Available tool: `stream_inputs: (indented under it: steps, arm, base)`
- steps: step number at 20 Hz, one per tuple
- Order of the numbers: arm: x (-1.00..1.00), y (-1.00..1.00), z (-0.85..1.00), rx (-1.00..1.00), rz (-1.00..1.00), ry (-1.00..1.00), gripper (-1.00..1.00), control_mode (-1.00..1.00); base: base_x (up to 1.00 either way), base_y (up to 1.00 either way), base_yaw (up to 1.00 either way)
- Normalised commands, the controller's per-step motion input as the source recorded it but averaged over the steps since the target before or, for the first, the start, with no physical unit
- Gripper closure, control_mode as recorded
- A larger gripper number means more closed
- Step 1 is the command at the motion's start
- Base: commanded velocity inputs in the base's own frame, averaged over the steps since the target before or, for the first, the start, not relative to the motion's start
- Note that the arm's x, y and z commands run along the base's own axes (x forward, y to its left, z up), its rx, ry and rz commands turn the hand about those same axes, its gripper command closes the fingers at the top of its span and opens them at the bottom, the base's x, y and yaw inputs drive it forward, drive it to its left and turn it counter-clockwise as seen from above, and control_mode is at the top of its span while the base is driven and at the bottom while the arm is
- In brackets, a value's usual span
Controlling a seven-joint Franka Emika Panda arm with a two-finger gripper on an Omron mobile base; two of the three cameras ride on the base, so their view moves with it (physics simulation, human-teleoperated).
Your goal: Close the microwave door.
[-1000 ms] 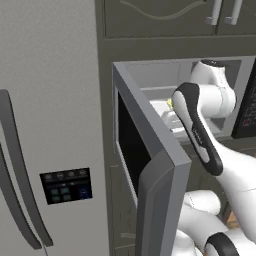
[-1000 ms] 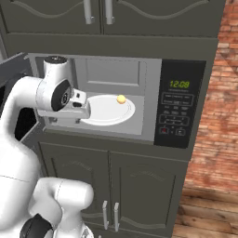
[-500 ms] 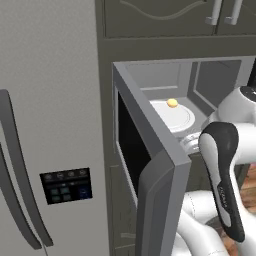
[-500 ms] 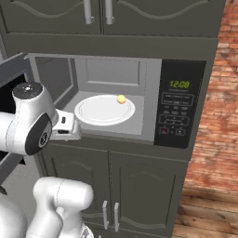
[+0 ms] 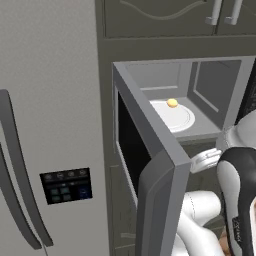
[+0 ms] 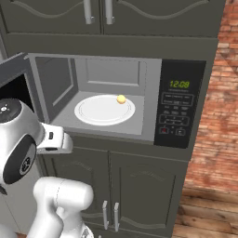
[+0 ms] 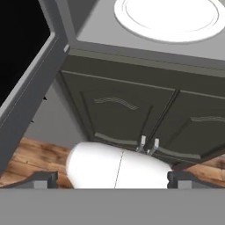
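Observation:
The microwave door point(image 5: 150, 165) stands wide open, swung out toward me from its left hinge, black glass point(image 5: 131, 145) facing left. It also shows at the left edge as the door point(image 6: 14, 76) and as the door's glass and frame point(image 7: 24, 66). The microwave point(image 6: 179, 109) has a light grey cavity with the white turntable plate point(image 6: 104, 109) and a small yellow ball point(image 6: 121, 99) on it. My gripper point(image 7: 113, 180) is open, fingertips point(image 7: 41, 179) far apart, nothing between them. My hand point(image 5: 205, 160) hangs just below the cavity's front left corner, on the door's inner side, not touching it.
A tall grey fridge point(image 5: 45, 100) with curved handles point(image 5: 20, 180) and a button panel point(image 5: 65, 185) is left of the door. Dark cabinet doors point(image 6: 139, 190) lie under the microwave, more cabinets point(image 6: 107, 14) above. A brick wall point(image 6: 218, 116) and wooden floor point(image 6: 209, 214) are to the right.
My arm has drawn back from the front of the cavity and dropped lower, so the plate and ball now show. The door stands at the same angle.

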Motion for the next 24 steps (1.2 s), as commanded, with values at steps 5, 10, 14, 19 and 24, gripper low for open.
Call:
stream_inputs:
  steps: [5,10,14,19,24]
  arm:
    - [-0.57,0.09,0.0,0.0,0.0,-0.02,-1.0,-1.0]
    - [-0.43,0.1,-0.02,0.0,0.0,-0.09,-1.0,-1.0]
    - [-0.36,0.06,-0.01,0.0,-0.03,-0.23,-1.0,-1.0]
    - [-0.44,0.02,0.0,0.01,-0.01,-0.39,-1.0,-1.0]
    - [-0.63,0.0,0.0,0.09,0.02,-0.43,-1.0,-1.0]
  base:
    - [0.0,0.0,0.0]
    - [0.0,0.0,0.0]
    - [0.0,0.0,0.0]
    - [0.0,0.0,0.0]
    - [0.0,0.0,0.0]
